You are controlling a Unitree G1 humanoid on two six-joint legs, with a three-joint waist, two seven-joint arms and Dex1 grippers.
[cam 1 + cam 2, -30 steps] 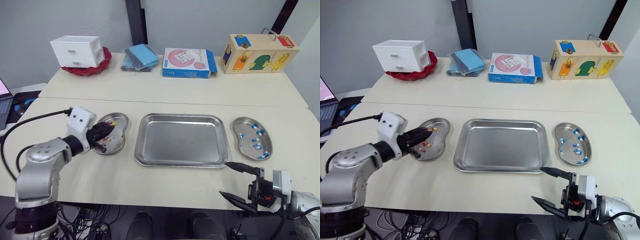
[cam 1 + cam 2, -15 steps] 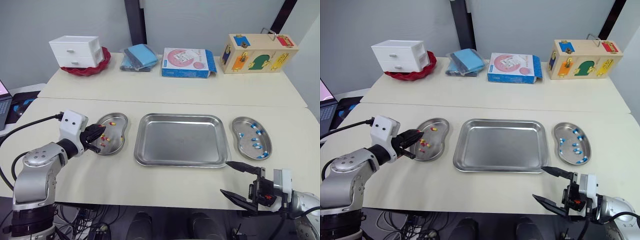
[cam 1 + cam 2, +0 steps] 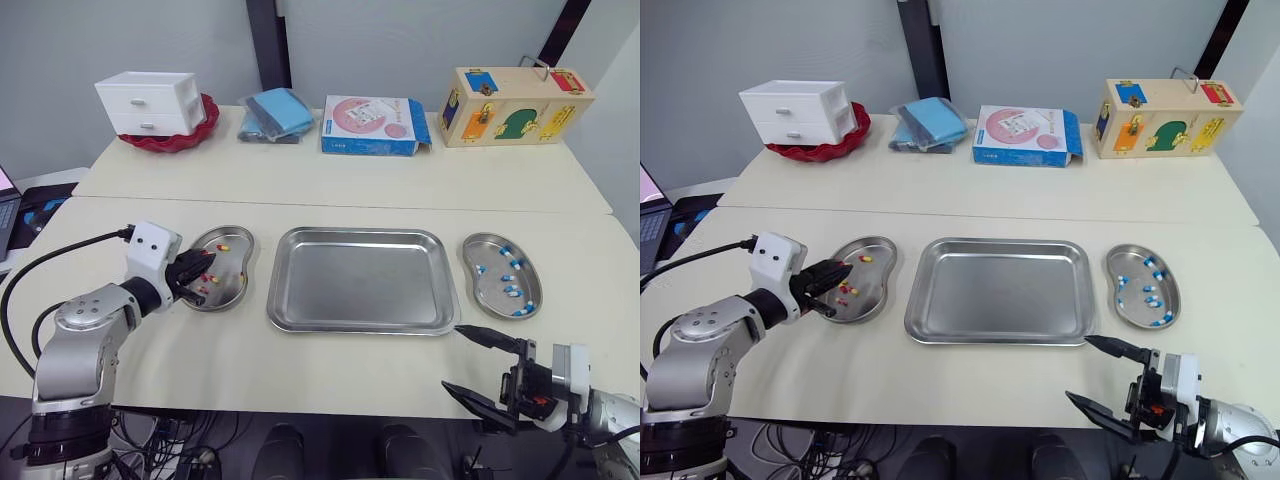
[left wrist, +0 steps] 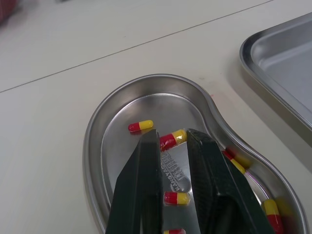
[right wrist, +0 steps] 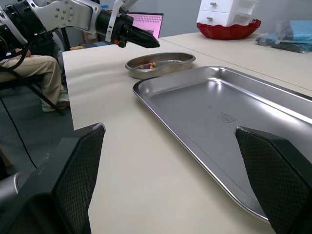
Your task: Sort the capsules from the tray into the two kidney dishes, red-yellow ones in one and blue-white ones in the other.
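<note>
Left jaws have edged over the shiny kidney-shaped steel dish [image 3: 238,268].

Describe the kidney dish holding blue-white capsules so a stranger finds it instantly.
Find the large rectangular steel tray in the middle. On its right lies a small steel kidney dish holding blue-white capsules; its twin on the left holds red-yellow ones.

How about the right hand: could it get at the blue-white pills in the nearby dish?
Probably yes: the right hand hangs open at the table's near edge, the dish lies just beyond, nothing between them.
</note>
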